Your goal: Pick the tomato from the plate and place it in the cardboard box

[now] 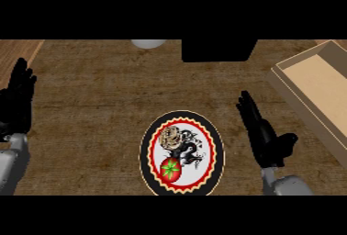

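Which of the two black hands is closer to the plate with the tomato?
The right hand, open just right of the plate holding the tomato. The left hand rests open at the view's far left edge, much farther away.

You see a brown wood-grained counter (95, 101); a plate (181, 153) lies near centre; a cardboard box (318, 87) sits far right; a black block (218, 50) sits far centre.

A red tomato (171, 170) with a green star-shaped top lies on a plate (213, 151) with a black rim, a red and cream scalloped band and a white centre bearing a dark swirling figure. At right, a tan cardboard box (308, 94). The counter (102, 101) is mottled brown.
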Controlling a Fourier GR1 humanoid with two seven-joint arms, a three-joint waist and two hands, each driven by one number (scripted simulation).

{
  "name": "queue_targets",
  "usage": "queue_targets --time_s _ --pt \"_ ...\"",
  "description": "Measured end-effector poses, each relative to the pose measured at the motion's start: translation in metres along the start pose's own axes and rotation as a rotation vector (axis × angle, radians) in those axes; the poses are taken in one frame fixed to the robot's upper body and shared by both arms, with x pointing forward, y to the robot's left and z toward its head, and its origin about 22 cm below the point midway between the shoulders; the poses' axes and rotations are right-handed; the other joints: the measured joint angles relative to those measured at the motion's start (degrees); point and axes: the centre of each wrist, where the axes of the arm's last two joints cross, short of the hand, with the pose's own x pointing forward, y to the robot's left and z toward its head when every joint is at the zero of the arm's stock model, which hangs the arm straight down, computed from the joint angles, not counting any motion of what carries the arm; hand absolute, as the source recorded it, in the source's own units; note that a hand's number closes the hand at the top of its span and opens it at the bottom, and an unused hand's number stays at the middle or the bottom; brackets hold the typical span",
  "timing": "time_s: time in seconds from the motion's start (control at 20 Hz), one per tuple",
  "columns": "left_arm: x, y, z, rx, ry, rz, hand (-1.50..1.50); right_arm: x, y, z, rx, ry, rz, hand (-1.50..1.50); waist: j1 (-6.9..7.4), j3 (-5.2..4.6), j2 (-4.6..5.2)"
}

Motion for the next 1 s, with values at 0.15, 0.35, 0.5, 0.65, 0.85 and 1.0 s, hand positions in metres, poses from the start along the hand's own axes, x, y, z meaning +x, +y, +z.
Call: queue_targets --time_s 0.15,0.35,0.5,0.65,0.85,1.0 --pt "0.001 -0.004 0.005 -0.028 -0.002 0.039 0.0 -0.007 -0.004 0.019 -0.165 -0.017 -0.003 1.5 -0.37 -0.45 -0.03" --pt "-0.005 -0.017 0.017 -0.084 0.017 0.128 0.0 -0.028 -0.038 0.051 -0.455 0.022 0.117 1.5 -2.75 -1.25 -0.18" --pt "-0.009 -0.031 0.028 -0.141 0.041 0.201 0.0 -0.055 -0.046 0.089 -0.655 0.124 0.232 -1.5 -3.13 -1.22 -0.17" --pt "-0.011 -0.039 0.04 -0.195 0.049 0.244 0.0 -0.063 -0.026 0.118 -0.777 0.089 0.339 -1.5 -1.9 -1.11 -0.09" --pt "-0.011 -0.044 0.048 -0.238 0.048 0.268 0.0 -0.053 -0.003 0.149 -0.747 0.045 0.46 -1.5 -0.38 -1.08 0.27" --pt "-0.009 -0.044 0.051 -0.256 0.038 0.279 0.0 -0.045 -0.001 0.176 -0.669 0.095 0.544 -1.5 0.52 -1.2 0.55"
